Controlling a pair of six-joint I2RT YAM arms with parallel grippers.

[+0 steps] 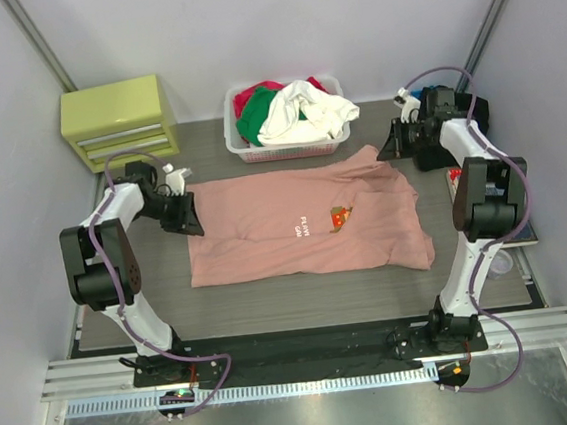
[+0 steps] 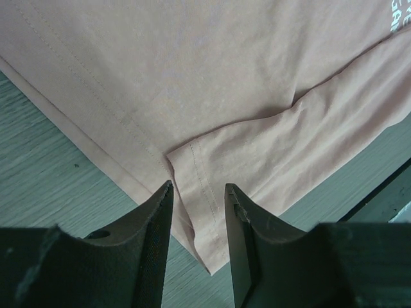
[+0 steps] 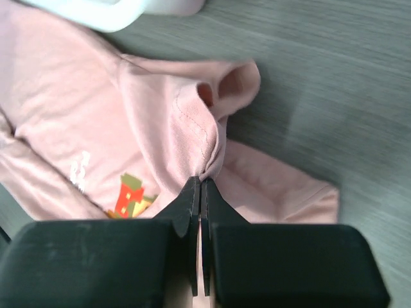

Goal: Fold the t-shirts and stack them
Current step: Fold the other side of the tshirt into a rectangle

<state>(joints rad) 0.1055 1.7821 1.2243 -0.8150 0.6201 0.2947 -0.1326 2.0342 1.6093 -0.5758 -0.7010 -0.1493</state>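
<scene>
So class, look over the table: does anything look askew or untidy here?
Yes. The pink t-shirt lies flat on the left, but its right end is bunched and ridged where the right claw pinches a fold. Clothes overhang the basket.

Salmon-pink t-shirt (image 1: pixel 257 245) with red-green pixel print (image 1: pixel 340 218), white text (image 1: pixel 303 227); grey wood-grain table (image 1: pixel 301 293).

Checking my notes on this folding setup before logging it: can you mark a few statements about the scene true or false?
The right hand is shut on a fold of the salmon-pink cloth t-shirt. True.
The fingers of the left hand are pressed together. False: they stand apart over the shirt's hem corner.
The white plastic basket holds only black garments. False: red, green and white garments lie in it.
The yellow-green metal drawer cabinet stands left of the basket. True.
</scene>
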